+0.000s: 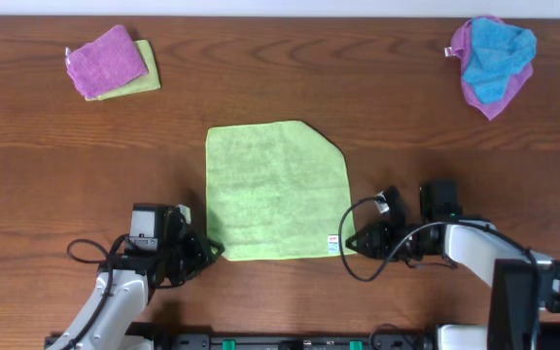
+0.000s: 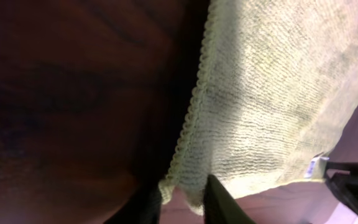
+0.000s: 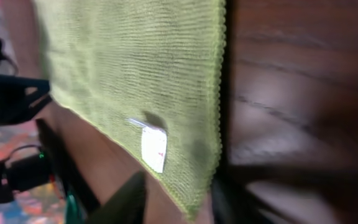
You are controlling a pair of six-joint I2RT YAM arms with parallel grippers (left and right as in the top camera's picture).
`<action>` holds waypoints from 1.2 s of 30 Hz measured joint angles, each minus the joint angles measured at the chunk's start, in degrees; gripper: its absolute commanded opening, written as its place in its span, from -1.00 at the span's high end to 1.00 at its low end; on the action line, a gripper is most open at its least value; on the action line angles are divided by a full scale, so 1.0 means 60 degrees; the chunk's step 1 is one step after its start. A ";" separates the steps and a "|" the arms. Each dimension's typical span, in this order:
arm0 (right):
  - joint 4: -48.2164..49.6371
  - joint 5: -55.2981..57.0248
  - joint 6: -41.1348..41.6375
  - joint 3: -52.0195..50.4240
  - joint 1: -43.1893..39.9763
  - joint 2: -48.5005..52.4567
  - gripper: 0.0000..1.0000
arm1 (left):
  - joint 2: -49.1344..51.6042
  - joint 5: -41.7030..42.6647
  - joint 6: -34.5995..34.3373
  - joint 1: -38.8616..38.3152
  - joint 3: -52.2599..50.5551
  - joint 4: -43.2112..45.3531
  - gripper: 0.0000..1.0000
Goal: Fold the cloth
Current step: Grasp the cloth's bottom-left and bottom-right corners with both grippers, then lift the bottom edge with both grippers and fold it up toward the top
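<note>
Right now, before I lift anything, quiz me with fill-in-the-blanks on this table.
The white label sits at the lime-green cloth's near-____ corner.
At far left, the purple cloth lies on an underlying cloth coloured ____.
At far right, the blue cloth rests on a crumpled cloth coloured ____.
Missing words: right; yellow-green; purple.

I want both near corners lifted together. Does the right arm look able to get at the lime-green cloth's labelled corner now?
Probably yes: the right claw sits at that corner of the lime-green cloth, beside the white label, fingers flanking the hem, with nothing in between.
</note>
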 measured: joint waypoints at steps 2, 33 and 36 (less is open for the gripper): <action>-0.0029 0.0142 0.0047 -0.0011 0.0000 0.0047 0.88 | 0.0022 -0.0157 0.0033 0.0000 -0.0007 -0.0007 0.81; 0.0430 0.0193 0.1424 0.0058 0.1275 0.0036 0.49 | 0.0080 -0.0255 0.0015 0.0004 -0.0062 0.0193 0.88; 0.0393 0.0470 0.1581 0.0055 0.1348 0.0036 0.97 | 0.0084 -0.0248 0.0015 0.0004 -0.0062 0.0200 0.88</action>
